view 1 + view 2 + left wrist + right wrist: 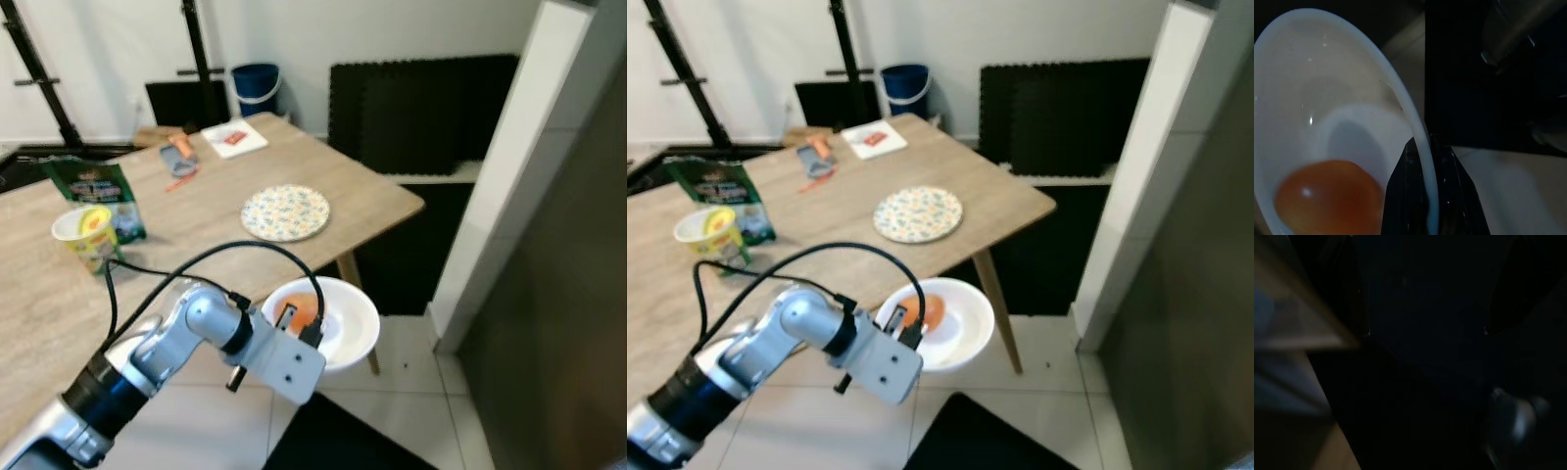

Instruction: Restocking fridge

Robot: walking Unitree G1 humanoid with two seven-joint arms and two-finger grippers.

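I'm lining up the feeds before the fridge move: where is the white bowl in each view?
Left eye view: white bowl low centre, off the table's corner, held by the left gripper.
Right eye view: low centre.
Left wrist view: rim pinched between the fingers.
Right wrist view: too dark to tell.
Shared landmark: the orange fruit inside.

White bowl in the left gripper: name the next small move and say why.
Probably carry the white bowl level toward the dark fridge side on the robot's right. The left gripper is pinching the bowl's rim, with the bowl held out past the table edge over the floor, and the orange fruit lies loose inside, so tilting could roll it out.
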